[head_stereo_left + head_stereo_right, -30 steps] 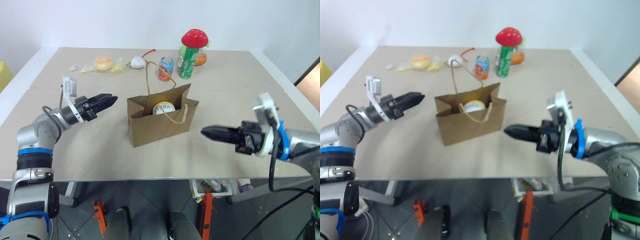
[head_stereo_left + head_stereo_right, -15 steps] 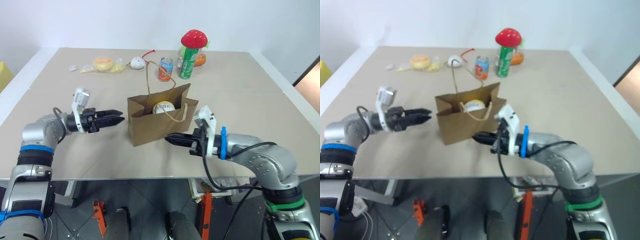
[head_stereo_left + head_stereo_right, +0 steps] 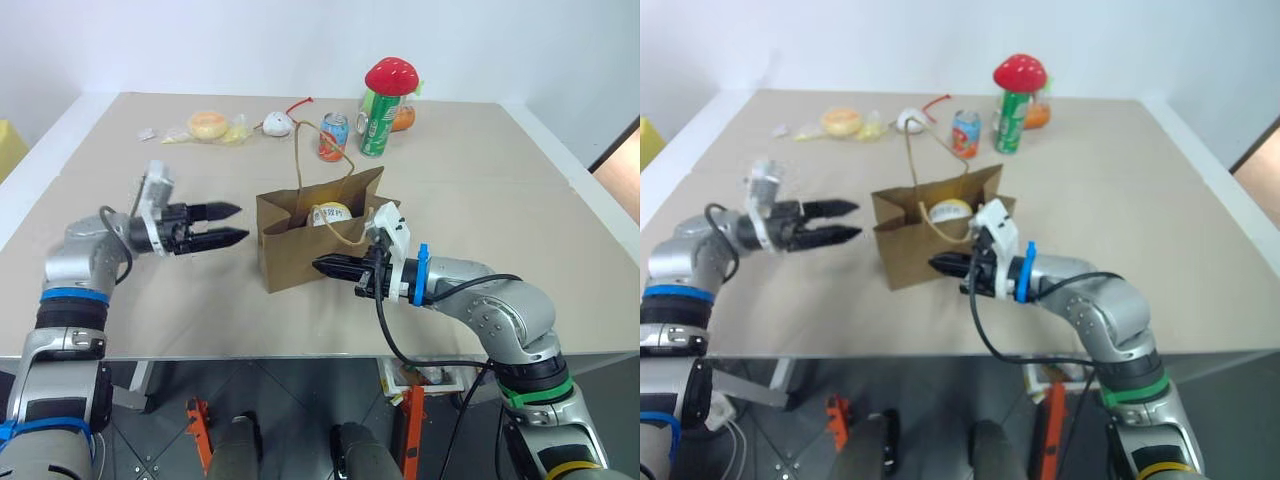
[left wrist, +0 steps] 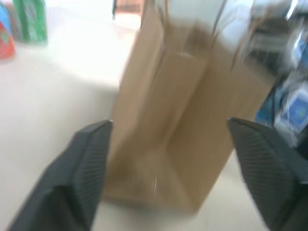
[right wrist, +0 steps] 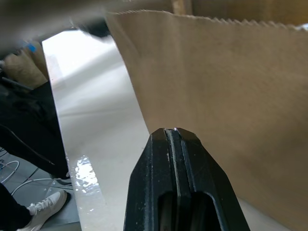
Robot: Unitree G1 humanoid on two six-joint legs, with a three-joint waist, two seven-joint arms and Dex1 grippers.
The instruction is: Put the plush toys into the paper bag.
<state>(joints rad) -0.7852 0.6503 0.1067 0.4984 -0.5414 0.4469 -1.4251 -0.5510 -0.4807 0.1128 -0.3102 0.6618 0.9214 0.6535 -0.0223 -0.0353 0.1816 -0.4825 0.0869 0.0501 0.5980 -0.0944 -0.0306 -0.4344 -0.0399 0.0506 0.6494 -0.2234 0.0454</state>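
The brown paper bag [image 3: 300,250] stands open in the middle of the table, one cord handle upright. Inside it lies a white plush toy with a yellow rim [image 3: 328,214]. My left gripper [image 3: 242,221] is open and level, pointing at the bag's left side from a short way off; in the left wrist view its fingers [image 4: 86,163] frame the bag [image 4: 192,120]. My right gripper [image 3: 317,264] is shut with nothing in it, its tip right at the bag's front face [image 5: 231,86].
At the far side stand a green can [image 3: 377,125] with a red mushroom toy [image 3: 390,75] on top, a small orange-red can [image 3: 332,136], a white round thing with a red cord [image 3: 277,124] and a wrapped bun [image 3: 207,126]. The table's front edge is close below both arms.
My right gripper swung in from the right to the bag's front, staying shut. My left gripper turned level toward the bag and opened its fingers wide.
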